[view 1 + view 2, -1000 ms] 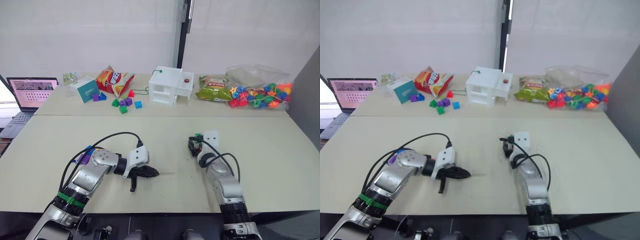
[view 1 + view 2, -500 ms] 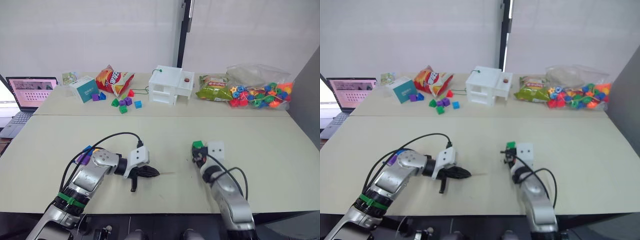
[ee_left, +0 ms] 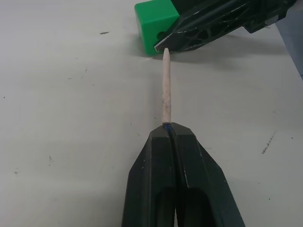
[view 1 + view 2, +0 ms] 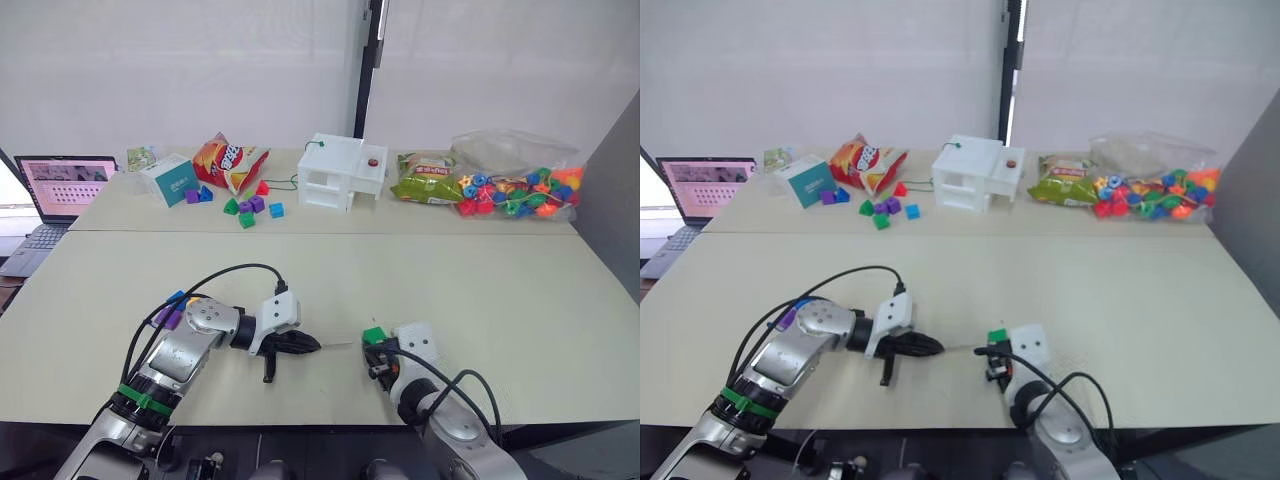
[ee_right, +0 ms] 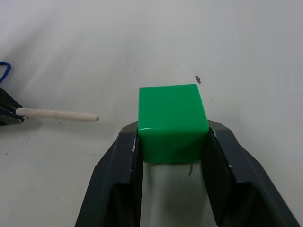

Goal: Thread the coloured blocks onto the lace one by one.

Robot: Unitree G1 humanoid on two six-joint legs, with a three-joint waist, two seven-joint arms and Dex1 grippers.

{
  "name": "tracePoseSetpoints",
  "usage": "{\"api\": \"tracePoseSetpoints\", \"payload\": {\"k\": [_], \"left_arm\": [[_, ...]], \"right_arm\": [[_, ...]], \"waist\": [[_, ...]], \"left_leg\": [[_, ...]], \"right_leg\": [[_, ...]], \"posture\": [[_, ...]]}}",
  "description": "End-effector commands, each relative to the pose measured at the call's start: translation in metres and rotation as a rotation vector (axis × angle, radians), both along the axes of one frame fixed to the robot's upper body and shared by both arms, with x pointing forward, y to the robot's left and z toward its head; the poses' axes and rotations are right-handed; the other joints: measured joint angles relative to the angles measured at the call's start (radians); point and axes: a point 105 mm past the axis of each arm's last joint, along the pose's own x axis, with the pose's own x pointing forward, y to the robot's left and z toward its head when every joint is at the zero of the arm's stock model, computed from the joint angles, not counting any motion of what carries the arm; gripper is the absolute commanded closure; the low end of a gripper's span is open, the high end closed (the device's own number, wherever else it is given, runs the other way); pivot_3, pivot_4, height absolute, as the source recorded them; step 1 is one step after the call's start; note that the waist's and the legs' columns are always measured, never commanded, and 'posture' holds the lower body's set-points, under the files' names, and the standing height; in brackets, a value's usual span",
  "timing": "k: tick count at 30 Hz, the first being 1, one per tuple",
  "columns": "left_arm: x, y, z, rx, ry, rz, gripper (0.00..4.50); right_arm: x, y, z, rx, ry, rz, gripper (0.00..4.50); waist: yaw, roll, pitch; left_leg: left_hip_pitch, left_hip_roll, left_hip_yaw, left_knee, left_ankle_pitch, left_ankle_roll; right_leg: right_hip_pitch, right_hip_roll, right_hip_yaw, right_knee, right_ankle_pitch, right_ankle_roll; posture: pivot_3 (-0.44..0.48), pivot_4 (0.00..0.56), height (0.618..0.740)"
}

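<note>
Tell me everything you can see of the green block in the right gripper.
The green block is a small, glossy plastic cube with rounded edges and a hole in one side face, seen in the left wrist view. The right gripper clamps it between its two black fingers just above the table. The pale stiff tip of the lace, held by the left gripper, points at it, close to the hole but not yet inside.

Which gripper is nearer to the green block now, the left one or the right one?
Right. The right gripper is shut on the green block. The left gripper grips the lace by its pale tip, which points at the block from a short way off.
</note>
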Motion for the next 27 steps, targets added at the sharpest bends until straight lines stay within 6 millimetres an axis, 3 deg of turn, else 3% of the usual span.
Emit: {"api": "tracePoseSetpoints", "payload": {"k": [1,5,9,12,17,21,27], "left_arm": [[0.002,-0.001,0.011,-0.008,-0.039,-0.018,4.50],[0.001,0.001,0.014,-0.005,-0.044,-0.016,4.50],[-0.001,0.001,0.015,-0.004,-0.045,-0.019,4.50],[-0.005,0.001,0.015,-0.001,-0.041,-0.022,4.50],[-0.008,0.001,0.014,0.002,-0.037,-0.021,4.50],[-0.014,0.001,0.014,0.004,-0.028,-0.025,4.50],[-0.021,0.002,0.014,0.008,-0.024,-0.025,4.50]], "right_arm": [[0.001,-0.003,0.006,0.002,-0.037,0.009,1.33],[-0.005,-0.007,0.035,-0.043,-0.142,0.138,0.02],[-0.010,-0.012,0.046,-0.124,-0.164,0.272,0.02],[-0.011,-0.019,0.051,-0.252,-0.139,0.602,0.02],[-0.004,-0.032,0.057,-0.355,-0.069,0.944,0.02],[0.020,-0.036,0.055,-0.489,-0.076,1.165,0.02],[0.047,-0.031,0.045,-0.549,-0.089,1.303,0.02]], "waist": [[0.000,0.000,0.000],[0.002,0.000,0.000],[0.000,0.000,0.000],[0.000,0.000,0.000],[0.000,-0.001,0.001],[-0.002,-0.001,0.001],[0.003,-0.001,0.001]], "left_leg": [[0.000,0.000,0.000,0.000,0.000,0.000],[0.000,-0.001,0.000,0.000,0.000,0.000],[0.000,0.000,0.000,0.000,0.000,0.000],[-0.001,0.000,0.000,0.001,0.000,0.000],[0.007,0.003,0.000,0.002,-0.001,0.002],[0.008,0.002,0.000,0.001,-0.002,0.003],[0.006,0.003,0.000,0.001,-0.002,0.003]], "right_leg": [[0.000,0.000,0.000,0.000,0.000,0.000],[0.000,-0.001,0.000,0.000,0.000,0.000],[0.000,0.000,0.000,0.000,0.000,0.000],[0.001,0.000,0.000,-0.001,0.000,0.000],[0.012,0.002,-0.003,-0.005,0.000,0.000],[0.014,0.001,-0.003,-0.007,0.000,0.000],[0.012,0.001,-0.004,-0.007,0.000,0.000]], "posture": [[0.000,0.150,0.740],[0.000,0.150,0.740],[0.000,0.150,0.740],[0.000,0.150,0.740],[0.000,0.150,0.740],[0.000,0.150,0.740],[0.000,0.150,0.740]]}}
